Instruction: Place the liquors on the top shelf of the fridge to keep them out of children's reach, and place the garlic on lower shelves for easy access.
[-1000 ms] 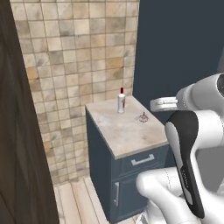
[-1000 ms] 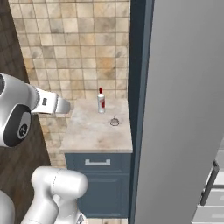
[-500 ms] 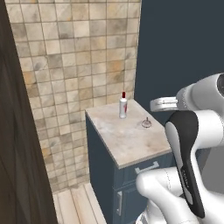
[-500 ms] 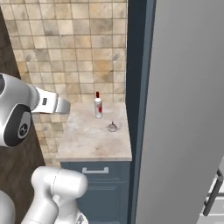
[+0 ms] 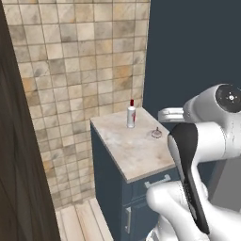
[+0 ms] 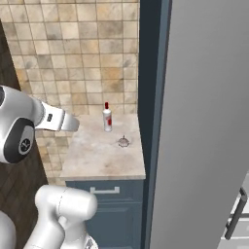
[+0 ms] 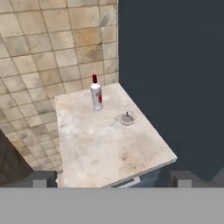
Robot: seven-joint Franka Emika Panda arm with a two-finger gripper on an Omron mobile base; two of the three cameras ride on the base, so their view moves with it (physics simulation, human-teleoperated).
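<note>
Standing upright on marble top (image 7: 109, 148), white bottle (image 7: 96, 96), small blurry object (image 7: 126, 119) beside — possibly garlic, fingers (image 7: 43, 179) released.

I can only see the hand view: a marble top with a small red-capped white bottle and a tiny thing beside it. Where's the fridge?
Observer: In the right base view, a tall grey fridge stands just right of the counter. None of its shelves are showing.
Visitor: What's under the marble?
Observer: A dark blue cabinet with a pale drawer handle on its front.
Visitor: And the floor?
Observer: In the left base view, pale wooden planks run beside the cabinet.
</note>
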